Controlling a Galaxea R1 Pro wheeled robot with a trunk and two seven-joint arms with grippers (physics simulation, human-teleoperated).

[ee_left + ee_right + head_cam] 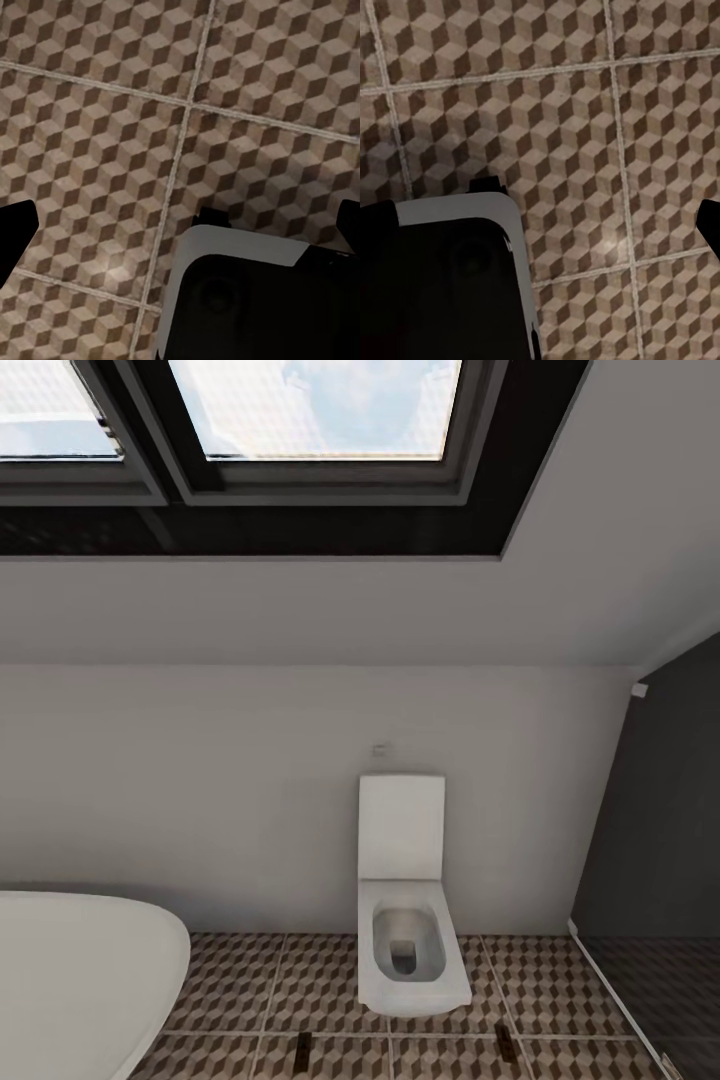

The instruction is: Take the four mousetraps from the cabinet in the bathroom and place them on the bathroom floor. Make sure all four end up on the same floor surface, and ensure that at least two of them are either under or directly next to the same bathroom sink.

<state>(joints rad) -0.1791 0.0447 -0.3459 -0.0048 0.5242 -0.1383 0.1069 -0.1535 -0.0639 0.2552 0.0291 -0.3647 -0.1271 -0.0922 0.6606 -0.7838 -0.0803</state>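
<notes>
I face one white toilet at 6 o'clock in my head view, one white bathtub at 8 o'clock, and two window panes at 12. The bathroom floor runs along the bottom: large square tiles, brown, beige and white cubes, pale grout. Under my left tool and right tool lies the same tiling; both tools are spread, pinching nothing, with a dark, white-edged robot part below.
</notes>
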